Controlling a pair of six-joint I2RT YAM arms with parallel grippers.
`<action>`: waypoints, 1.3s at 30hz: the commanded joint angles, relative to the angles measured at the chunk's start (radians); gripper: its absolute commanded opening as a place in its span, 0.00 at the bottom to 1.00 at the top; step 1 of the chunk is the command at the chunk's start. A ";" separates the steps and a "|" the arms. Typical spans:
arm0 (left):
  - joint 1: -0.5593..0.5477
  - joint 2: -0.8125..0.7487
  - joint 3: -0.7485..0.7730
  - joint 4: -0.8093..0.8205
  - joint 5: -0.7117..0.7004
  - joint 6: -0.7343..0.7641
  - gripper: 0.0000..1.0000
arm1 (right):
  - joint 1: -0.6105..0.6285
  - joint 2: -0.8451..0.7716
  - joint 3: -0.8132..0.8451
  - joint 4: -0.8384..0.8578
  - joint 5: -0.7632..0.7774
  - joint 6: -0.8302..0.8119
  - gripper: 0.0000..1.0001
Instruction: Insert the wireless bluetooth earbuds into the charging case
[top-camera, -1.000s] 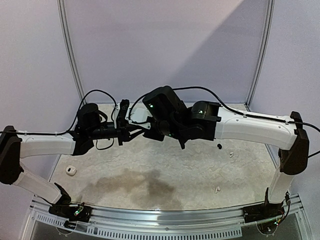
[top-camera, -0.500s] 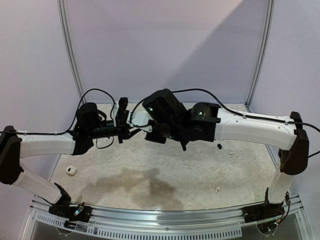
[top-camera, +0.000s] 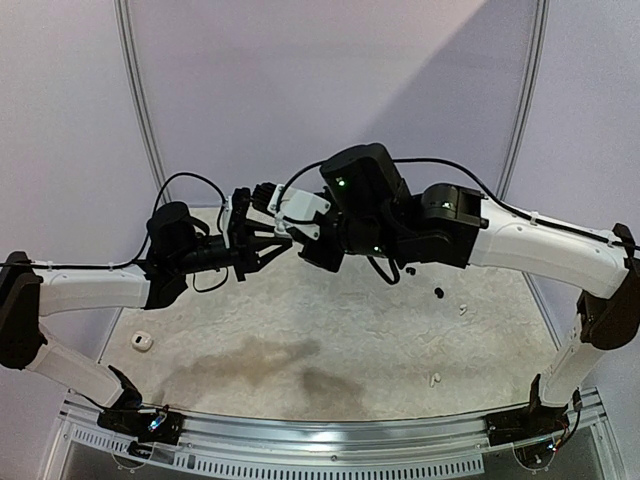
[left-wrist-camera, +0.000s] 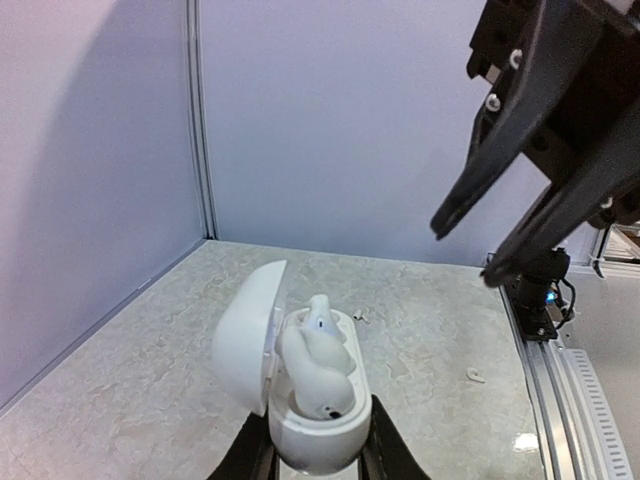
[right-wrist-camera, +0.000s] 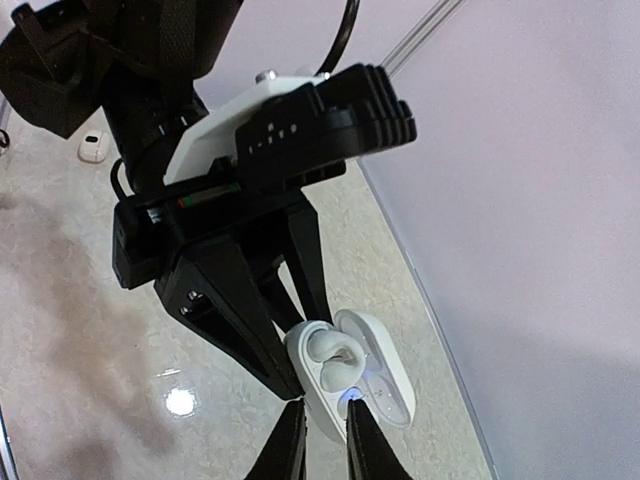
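The right gripper (left-wrist-camera: 467, 250) now sits higher, drawn away from the open white pebble-shaped plastic charging case (left-wrist-camera: 315, 445).

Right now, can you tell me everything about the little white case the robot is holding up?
The charging case looks like a smooth, glossy white plastic pebble. Its hinged lid stands open to one side, and a white earbud sits in the body, poking up. The left gripper pinches the body between its black fingers, holding it in the air above the table. The right gripper hangs close above it, jaws slightly apart and empty, and looks clear of it.
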 joint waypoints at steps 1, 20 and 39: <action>0.000 -0.020 0.025 0.022 0.009 0.010 0.00 | -0.012 -0.039 -0.009 0.048 -0.043 0.032 0.15; -0.003 -0.022 0.023 0.022 0.006 0.027 0.00 | -0.057 0.065 0.015 0.085 -0.111 0.041 0.06; -0.003 -0.021 0.025 0.022 -0.002 0.055 0.00 | -0.080 0.089 0.014 0.033 -0.149 0.071 0.05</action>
